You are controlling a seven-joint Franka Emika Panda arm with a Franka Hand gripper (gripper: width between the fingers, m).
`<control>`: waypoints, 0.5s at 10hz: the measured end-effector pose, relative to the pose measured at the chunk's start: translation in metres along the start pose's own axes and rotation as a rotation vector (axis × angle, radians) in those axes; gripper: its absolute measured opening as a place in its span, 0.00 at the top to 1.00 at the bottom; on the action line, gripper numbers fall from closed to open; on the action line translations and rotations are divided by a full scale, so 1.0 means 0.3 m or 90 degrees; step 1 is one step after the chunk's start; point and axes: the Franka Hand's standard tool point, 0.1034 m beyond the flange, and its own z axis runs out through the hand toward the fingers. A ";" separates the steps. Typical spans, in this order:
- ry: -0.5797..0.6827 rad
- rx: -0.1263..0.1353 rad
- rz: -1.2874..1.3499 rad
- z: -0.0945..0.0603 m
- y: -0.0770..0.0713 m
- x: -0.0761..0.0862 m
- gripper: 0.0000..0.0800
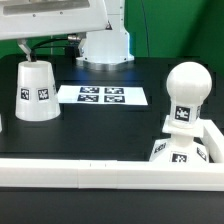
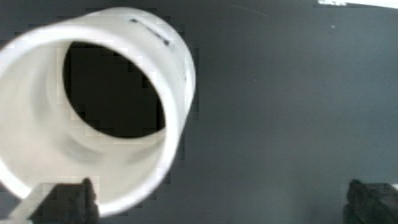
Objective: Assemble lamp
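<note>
The white tapered shade stands on the black table at the exterior view's left, narrow end up, with square tags on its side. In the wrist view I look down into its dark opening, ringed by the white rim. My gripper is open wide and empty; one dark fingertip overlaps the shade's edge, the other is over bare table. The arm's white body hangs above the shade. The ball-headed bulb stands upright at the right on the tagged base.
The marker board lies flat on the table between shade and bulb. A white raised wall runs along the table's near edge and up the right side. The robot's white pedestal stands at the back.
</note>
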 end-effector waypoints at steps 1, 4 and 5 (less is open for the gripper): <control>-0.003 -0.002 0.004 0.025 0.004 -0.032 0.13; -0.009 -0.005 0.007 0.073 0.011 -0.060 0.13; -0.010 -0.006 0.008 0.086 0.014 -0.062 0.13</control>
